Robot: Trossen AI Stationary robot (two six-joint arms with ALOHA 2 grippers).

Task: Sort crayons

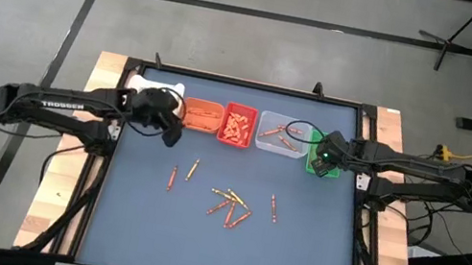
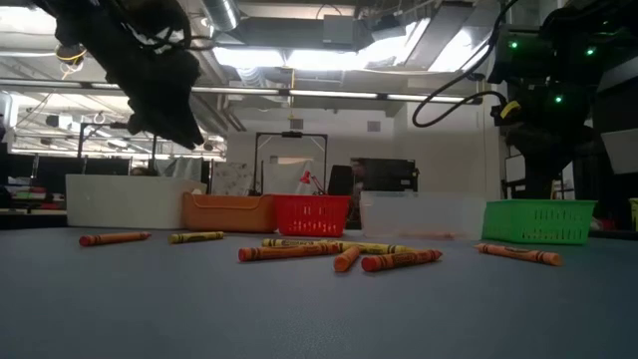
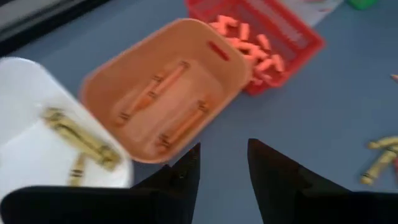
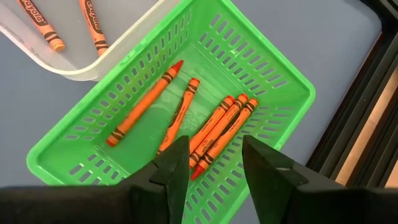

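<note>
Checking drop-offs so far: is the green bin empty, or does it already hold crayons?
Not empty. The green bin holds five orange crayons lying flat on its floor, seen from the right wrist view past the open right claw.

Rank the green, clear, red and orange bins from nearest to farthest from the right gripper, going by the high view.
1. Green bin: directly under the right gripper, at the row's right end.
2. Clear bin: next over, toward the left arm.
3. Red bin: mid-row.
4. Orange bin: farthest, beside the left gripper.
</note>
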